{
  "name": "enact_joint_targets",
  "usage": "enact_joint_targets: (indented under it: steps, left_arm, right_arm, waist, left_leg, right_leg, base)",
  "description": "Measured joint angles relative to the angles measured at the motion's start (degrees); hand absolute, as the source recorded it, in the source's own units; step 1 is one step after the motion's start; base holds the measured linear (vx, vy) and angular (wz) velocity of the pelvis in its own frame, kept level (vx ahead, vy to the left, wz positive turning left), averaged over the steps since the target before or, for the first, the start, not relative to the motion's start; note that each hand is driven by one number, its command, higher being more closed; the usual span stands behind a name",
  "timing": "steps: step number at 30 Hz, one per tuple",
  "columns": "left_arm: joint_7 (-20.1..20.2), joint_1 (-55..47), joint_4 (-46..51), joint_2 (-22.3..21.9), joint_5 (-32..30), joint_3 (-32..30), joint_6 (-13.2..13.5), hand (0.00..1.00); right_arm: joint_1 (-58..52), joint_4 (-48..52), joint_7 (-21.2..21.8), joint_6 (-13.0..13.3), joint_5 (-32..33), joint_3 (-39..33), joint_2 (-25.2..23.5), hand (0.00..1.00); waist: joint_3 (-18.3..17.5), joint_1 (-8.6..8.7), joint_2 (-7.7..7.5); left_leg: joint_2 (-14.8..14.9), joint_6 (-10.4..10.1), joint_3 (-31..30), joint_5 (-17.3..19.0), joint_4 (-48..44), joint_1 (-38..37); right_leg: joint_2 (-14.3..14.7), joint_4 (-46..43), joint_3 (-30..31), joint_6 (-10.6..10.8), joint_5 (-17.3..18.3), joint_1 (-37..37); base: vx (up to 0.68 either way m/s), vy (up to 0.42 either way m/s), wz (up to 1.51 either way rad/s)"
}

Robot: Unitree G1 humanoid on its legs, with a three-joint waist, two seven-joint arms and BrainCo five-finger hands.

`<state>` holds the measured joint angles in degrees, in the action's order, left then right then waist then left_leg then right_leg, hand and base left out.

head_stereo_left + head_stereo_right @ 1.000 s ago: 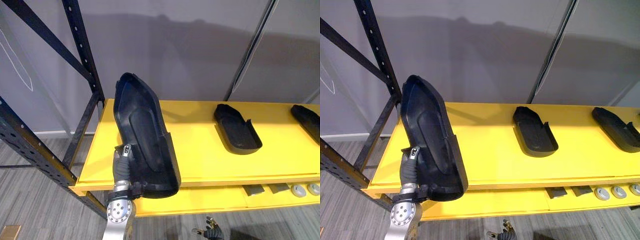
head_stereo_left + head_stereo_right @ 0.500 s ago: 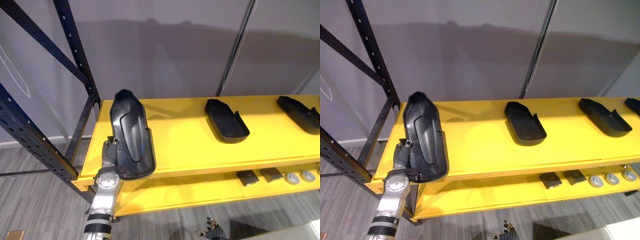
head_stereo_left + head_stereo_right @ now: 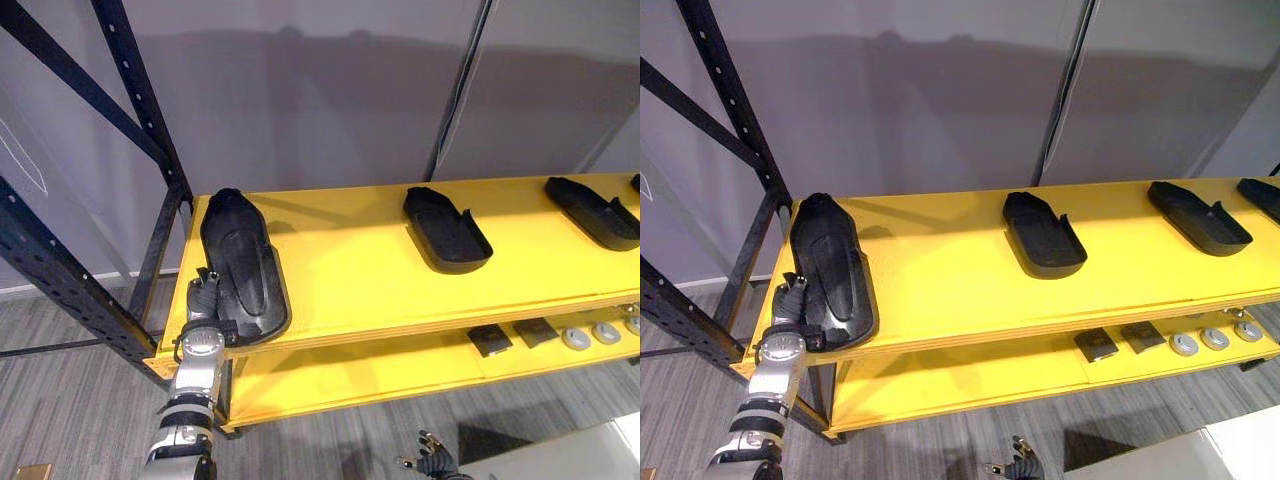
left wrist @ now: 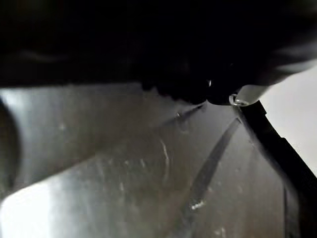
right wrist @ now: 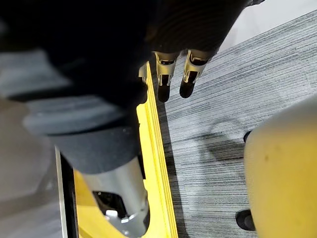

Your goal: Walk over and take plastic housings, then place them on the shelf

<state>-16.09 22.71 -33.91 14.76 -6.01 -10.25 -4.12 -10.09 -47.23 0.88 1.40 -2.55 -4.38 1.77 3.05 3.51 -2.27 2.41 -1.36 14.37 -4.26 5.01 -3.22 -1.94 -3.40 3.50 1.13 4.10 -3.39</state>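
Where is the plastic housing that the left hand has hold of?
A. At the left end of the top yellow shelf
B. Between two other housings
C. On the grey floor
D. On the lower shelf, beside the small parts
A: the plastic housing rests at the left end of the top yellow shelf, with the left hand at its near edge.

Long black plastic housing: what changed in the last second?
The long black plastic housing tipped down from steeply raised to lying on the yellow shelf, left end. The left hand is still at its near end; grip unclear. The other black housings stayed put; the right hand stays low.
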Motion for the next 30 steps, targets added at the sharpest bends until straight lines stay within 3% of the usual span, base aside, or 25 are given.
enact_joint_targets:
  steps: [1, 2, 12, 18, 21, 30]
  left_arm:
    - [0.00, 1.03, -1.19, 1.21, -0.50, 0.00, -0.03, 1.00]
    - [0.00, 1.56, -1.69, 1.76, -0.80, 0.01, -0.04, 0.00]
    - [0.26, 9.98, -7.91, 2.64, -0.74, 0.75, -0.02, 0.00]
    - [-0.33, 10.86, -7.38, 2.64, 2.39, 0.59, 0.08, 0.00]
    - [-2.14, 10.69, -4.58, 2.44, 4.12, 0.45, 0.20, 0.00]
    - [-8.32, 1.75, 13.26, -5.05, 5.83, -1.78, 1.26, 0.00]
  right_arm:
    - [0.54, -0.56, 0.06, 0.03, 0.00, 0.02, 0.01, 0.00]
    - [0.77, -0.78, 0.12, 0.09, 0.00, 0.04, 0.01, 0.00]
    - [1.31, -1.39, 0.37, 1.16, -0.04, 0.54, 2.41, 0.00]
    - [-1.38, -2.07, 0.34, 1.02, -0.08, 0.65, 3.59, 0.00]
    - [-1.50, -2.70, 0.30, 1.02, -0.10, 0.64, 3.61, 0.00]
    - [-1.13, -3.03, 0.22, 0.98, -0.40, 0.61, 3.59, 0.00]
  waist:
    - [0.11, 0.16, -0.16]
    - [0.17, 0.40, -0.26]
    - [1.61, 2.55, -0.30]
    - [2.20, 2.54, -0.30]
    - [2.40, 2.45, -0.35]
    - [2.50, 1.75, -0.26]
  left_leg:
    - [0.09, -0.01, 0.09, 0.00, -0.01, -0.06]
    - [0.13, -0.01, 0.09, 0.00, -0.01, -0.07]
    - [0.95, -0.25, 0.02, 0.16, 0.02, -0.50]
    - [0.79, -0.53, 0.06, 0.38, 0.26, -0.48]
    - [0.72, -0.54, 0.12, 0.39, 0.26, -0.46]
    - [0.79, -0.48, -0.64, 0.34, 0.22, -0.43]
  right_leg:
    - [0.15, 0.25, 0.38, 0.00, -0.10, -0.06]
    - [0.20, 0.40, 0.46, 0.00, -0.11, -0.11]
    - [0.79, 0.56, 0.85, -0.70, -0.66, -0.07]
    - [0.71, 0.68, 1.18, -0.40, -1.00, 0.25]
    - [0.64, 0.95, 1.37, -0.37, -1.10, 0.20]
    - [0.73, 1.94, 0.53, -0.35, -1.17, -0.96]
  base:
    - [0.08, -0.010, -0.14]
    - [0.07, -0.027, -0.11]
    - [-0.03, -0.017, -0.06]
    - [-0.09, 0.020, -0.03]
    - [-0.03, 0.009, -0.02]
    - [0.01, -0.003, 0.05]
